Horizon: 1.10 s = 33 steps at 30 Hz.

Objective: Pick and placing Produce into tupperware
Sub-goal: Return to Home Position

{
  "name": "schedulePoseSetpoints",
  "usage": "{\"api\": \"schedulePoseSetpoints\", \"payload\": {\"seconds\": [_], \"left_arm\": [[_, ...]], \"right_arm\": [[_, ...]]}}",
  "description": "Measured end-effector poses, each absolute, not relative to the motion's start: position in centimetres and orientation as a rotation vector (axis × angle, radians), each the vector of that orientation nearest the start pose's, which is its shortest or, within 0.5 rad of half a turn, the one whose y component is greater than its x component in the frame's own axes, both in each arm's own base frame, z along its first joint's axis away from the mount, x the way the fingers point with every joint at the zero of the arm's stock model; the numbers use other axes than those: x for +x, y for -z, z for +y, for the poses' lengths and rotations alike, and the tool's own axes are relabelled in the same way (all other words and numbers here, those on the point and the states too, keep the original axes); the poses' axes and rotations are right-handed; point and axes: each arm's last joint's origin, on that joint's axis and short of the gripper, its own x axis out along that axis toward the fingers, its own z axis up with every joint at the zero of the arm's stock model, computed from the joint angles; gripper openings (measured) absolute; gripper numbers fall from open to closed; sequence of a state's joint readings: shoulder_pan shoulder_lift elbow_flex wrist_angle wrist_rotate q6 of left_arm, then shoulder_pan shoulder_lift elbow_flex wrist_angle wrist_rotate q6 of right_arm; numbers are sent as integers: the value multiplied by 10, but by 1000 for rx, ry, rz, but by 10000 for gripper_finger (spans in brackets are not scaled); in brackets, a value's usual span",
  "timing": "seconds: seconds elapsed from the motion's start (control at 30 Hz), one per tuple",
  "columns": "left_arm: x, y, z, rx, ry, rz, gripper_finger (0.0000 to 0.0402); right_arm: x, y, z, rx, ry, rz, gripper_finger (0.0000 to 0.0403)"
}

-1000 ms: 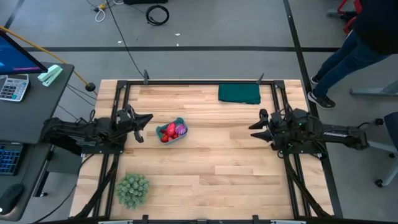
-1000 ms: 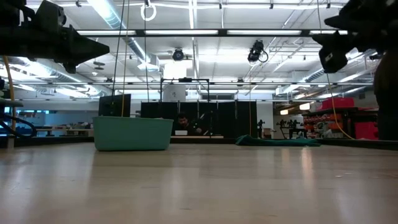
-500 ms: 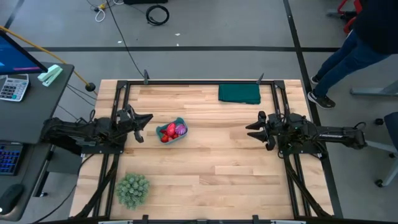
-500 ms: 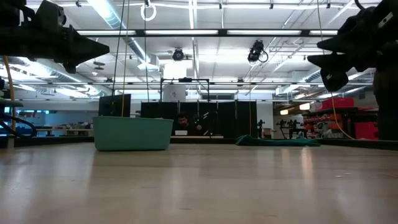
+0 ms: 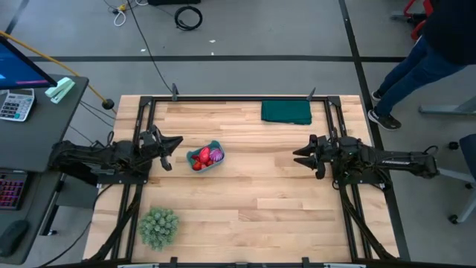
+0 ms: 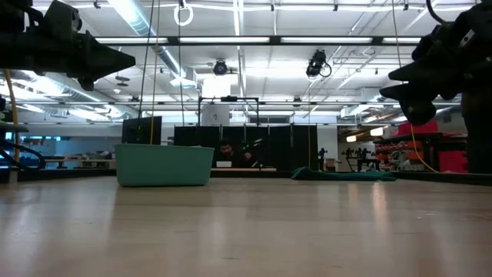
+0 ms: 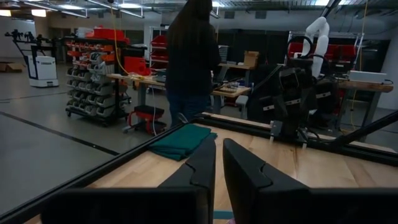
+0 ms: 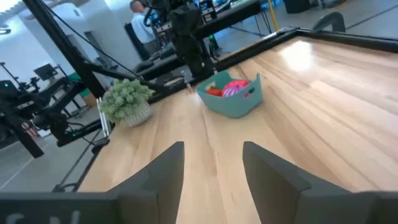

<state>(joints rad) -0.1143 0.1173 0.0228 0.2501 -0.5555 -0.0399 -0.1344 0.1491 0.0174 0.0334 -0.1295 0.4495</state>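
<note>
The teal tupperware [image 5: 216, 146] stands on the table left of centre. It also shows in the low view [image 6: 164, 165] and the right wrist view [image 8: 233, 107]. Red produce [image 5: 199, 158] and a magenta piece [image 5: 216, 155] lie inside it. My left gripper [image 5: 175, 143] hovers just left of the tupperware, above the table [image 6: 127, 58], with its fingers [image 7: 202, 163] nearly together and empty. My right gripper [image 5: 299, 156] is open and empty over the table's right half [image 6: 400, 81], pointing toward the tupperware [image 8: 212, 155].
A fuzzy green plant [image 5: 158, 227] stands at the near left. A dark green folded cloth [image 5: 285, 112] lies at the far edge, right of centre. Black frame rails [image 5: 333, 126] run along the table's sides. A person [image 5: 416, 59] stands beyond the far right corner.
My right gripper has gone a little toward the table's left and down, staying open. My left gripper and the tupperware have kept still.
</note>
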Motion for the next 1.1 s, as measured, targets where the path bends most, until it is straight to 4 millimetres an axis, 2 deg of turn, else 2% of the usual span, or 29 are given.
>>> {"api": "schedulePoseSetpoints", "payload": {"seconds": [0.43, 0.87, 1.1], "left_arm": [[100, -185, 4, -91, -437, -157, 23], [100, -185, 4, -91, -438, -157, 39], [100, -185, 4, -91, -437, -157, 30]], "right_arm": [[105, -163, -10, 456, 24, 90, 172], [105, -164, -10, 455, 24, 89, 172], [105, -164, -10, 455, 24, 89, 172]]}}
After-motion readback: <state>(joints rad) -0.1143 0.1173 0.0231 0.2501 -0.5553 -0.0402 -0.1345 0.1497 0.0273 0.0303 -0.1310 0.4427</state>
